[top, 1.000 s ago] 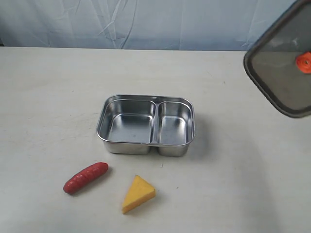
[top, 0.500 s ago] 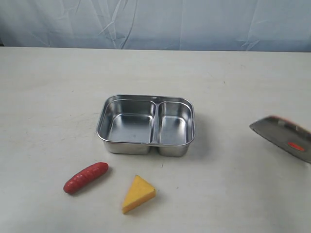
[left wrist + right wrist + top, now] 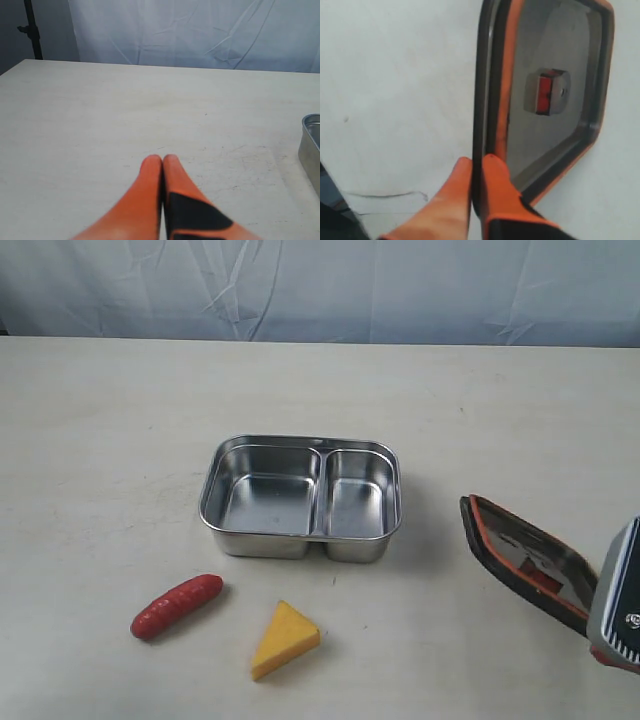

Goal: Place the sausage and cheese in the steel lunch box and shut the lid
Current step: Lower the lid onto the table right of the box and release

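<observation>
The steel lunch box (image 3: pixel 300 497) sits open on the table's middle, both compartments bare; its rim edge (image 3: pixel 311 145) shows in the left wrist view. The red sausage (image 3: pixel 176 606) and the yellow cheese (image 3: pixel 284 639) lie on the table in front of it. At the right, the dark lid (image 3: pixel 525 562) stands tilted on edge, orange seal facing out. My right gripper (image 3: pixel 477 165) is shut on the lid's rim (image 3: pixel 479 115), with the valve tab (image 3: pixel 547 91) visible through it. My left gripper (image 3: pixel 162 161) hovers shut and empty over bare table, out of the exterior view.
A pale cloth backdrop (image 3: pixel 320 285) hangs behind the white table (image 3: pixel 110 420). A black stand (image 3: pixel 33 30) rises at the far edge in the left wrist view. The right arm's body (image 3: pixel 618 600) shows at the lower right edge.
The lid, held high at the upper right a second ago, has come down and turned on edge beside the lunch box. The food has not moved.
</observation>
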Tool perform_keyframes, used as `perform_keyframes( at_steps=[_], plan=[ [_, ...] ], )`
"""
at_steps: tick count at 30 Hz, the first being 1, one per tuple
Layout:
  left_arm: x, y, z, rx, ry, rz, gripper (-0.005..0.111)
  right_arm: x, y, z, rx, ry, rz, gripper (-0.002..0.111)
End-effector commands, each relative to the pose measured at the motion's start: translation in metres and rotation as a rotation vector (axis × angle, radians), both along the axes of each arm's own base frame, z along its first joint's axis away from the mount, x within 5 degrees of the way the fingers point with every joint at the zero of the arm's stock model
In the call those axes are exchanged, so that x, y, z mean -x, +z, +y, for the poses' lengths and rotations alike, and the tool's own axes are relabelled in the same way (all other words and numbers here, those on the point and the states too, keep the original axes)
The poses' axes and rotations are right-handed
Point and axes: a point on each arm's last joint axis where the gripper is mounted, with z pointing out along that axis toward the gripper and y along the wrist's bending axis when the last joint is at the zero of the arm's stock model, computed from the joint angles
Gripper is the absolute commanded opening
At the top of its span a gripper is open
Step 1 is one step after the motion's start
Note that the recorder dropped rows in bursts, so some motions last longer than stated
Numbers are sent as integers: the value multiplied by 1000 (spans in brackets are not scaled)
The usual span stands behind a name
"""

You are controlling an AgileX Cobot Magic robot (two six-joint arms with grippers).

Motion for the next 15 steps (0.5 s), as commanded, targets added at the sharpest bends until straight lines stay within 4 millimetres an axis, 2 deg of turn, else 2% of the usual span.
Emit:
perform_keyframes(
  at_steps=[1,4,10,12,15],
  plan=[
    [0,1,0,-1,-1,-16,0,1,-7,1,43,1,74,-1],
    [0,1,0,-1,-1,-16,0,-2,-9,3,51,1,85,8],
    [0,1,0,-1,-1,-16,0,-7,-12,7,44,-1,79,47],
    [0,1,0,-1,-1,-16,0,-8,-12,8,42,-1,77,51],
    [0,1,0,-1,-1,-16,0,-11,0,14,-18,-16,70,49]
  ],
)
